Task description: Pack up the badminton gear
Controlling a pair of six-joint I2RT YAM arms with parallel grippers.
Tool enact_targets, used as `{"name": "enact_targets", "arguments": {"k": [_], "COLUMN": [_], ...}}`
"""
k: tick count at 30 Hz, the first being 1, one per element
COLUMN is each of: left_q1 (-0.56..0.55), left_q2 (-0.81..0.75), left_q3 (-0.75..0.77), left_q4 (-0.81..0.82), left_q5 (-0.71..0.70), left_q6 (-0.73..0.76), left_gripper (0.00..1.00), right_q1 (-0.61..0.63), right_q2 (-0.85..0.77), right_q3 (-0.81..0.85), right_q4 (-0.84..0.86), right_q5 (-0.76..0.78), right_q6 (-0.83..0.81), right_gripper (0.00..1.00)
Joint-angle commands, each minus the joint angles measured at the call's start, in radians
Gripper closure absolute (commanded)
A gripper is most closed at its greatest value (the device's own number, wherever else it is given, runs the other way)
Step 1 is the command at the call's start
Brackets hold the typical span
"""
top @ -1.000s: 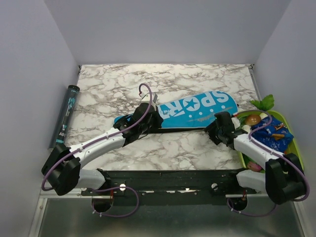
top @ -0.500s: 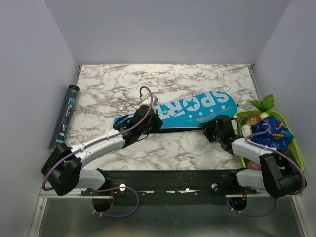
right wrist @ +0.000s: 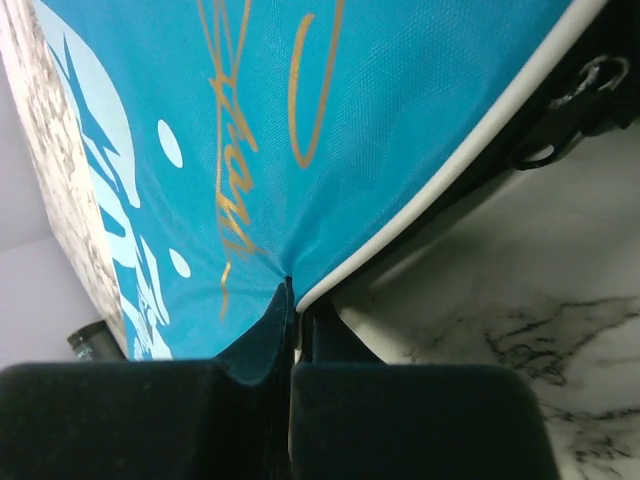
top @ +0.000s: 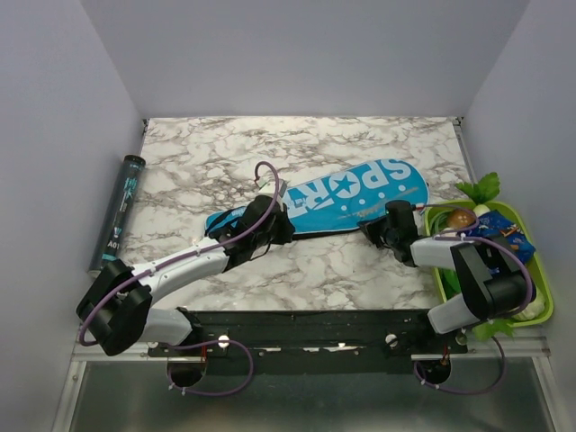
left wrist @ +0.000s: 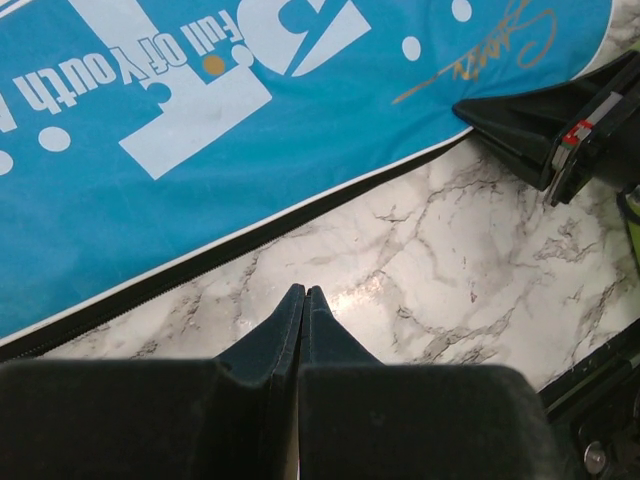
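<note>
The cyan bag (top: pixel 351 193) lettered "SPORT", part of the badminton gear, lies slantwise across the marble table. My right gripper (top: pixel 369 231) is shut on the white-piped near edge of its wide end; in the right wrist view the gripper (right wrist: pixel 293 290) pinches the cyan cloth of the bag (right wrist: pixel 330 120) and puckers it. My left gripper (top: pixel 275 230) sits by the bag's narrow end. In the left wrist view the gripper (left wrist: pixel 303 292) is shut with nothing between its fingers, over bare marble just short of the bag (left wrist: pixel 250 120) and its black zip edge.
A green tray (top: pixel 543 270) of toy vegetables stands at the right edge, close behind my right arm. A black tube (top: pixel 120 211) lies along the left wall. A metal ring (right wrist: pixel 592 78) hangs at the bag's black edge. The right gripper (left wrist: pixel 550 130) shows in the left wrist view.
My right gripper slid left to the bag's near edge and shut on it. The bag's wide end shifted back and to the left. The left arm barely moved.
</note>
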Motion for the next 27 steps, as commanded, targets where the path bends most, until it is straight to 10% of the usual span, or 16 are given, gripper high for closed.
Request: {"name": "enact_targets", "arguments": {"k": [1,17,21,27], "left_q1": [0.009,0.014,0.015,0.018], "left_q2": [-0.044,-0.082,-0.072,-0.075], "left_q3": [-0.027,-0.061,-0.058,-0.064], "left_q4": [-0.001,-0.024,-0.021,-0.018], "left_q5": [-0.011,-0.025,-0.024,-0.023], "left_q6": [0.024,0.032,0.035,0.040], "left_gripper": [0.94,0.93,0.93,0.93], "right_q1": [0.001,0.047,0.047,0.047], "right_q2": [0.056,0.053,0.001,-0.208], "right_q3": [0.048,0.055,0.094,0.179], "right_q4": [-0.110,-0.105,-0.213,-0.524], "right_q5": [-0.043,-0.268,-0.253,-0.132], "right_q6": [-0.136,-0.353,-0.385,-0.492], "right_gripper": [0.99,0.99,0.64,0.49]}}
